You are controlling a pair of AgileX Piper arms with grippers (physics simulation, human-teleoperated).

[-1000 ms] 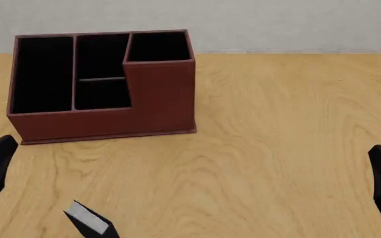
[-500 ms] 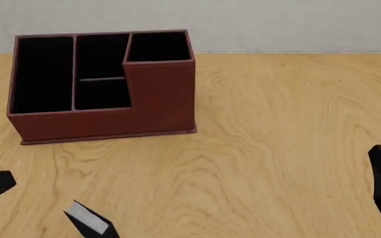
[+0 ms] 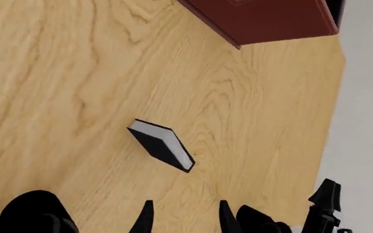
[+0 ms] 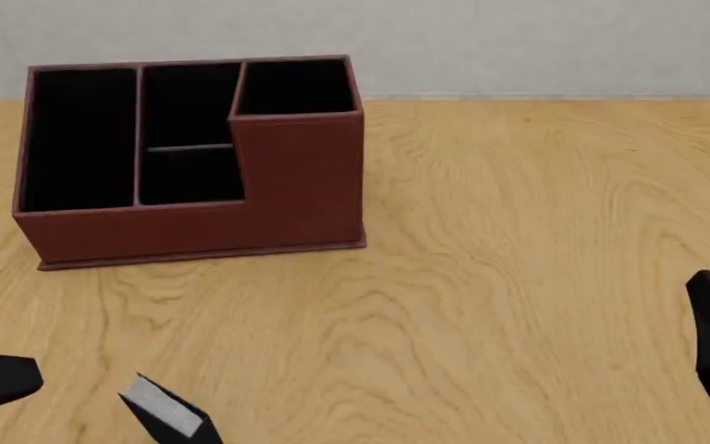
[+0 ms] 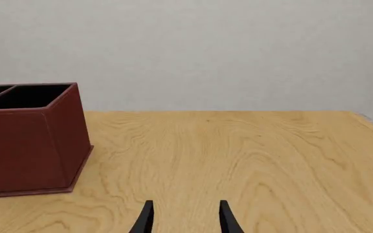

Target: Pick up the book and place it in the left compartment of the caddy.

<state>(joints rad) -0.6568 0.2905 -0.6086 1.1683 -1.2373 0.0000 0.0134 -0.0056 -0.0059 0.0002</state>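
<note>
Up front, the book point(image 4: 164, 412) lies on the table point(image 4: 516, 231) near its near-left edge, well apart from the caddy point(image 4: 195, 157), whose left compartment point(image 4: 80, 139) holds nothing. Left wrist: the left tool point(image 3: 183, 218) hangs above the book, fingers parted, empty. Right wrist: the right tool point(image 5: 183, 218) is likewise spread and empty.

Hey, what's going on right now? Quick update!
Both grippers open, holding nothing. Left gripper above the book, not touching. Book on the table, short of the caddy. Nothing in between.
</note>
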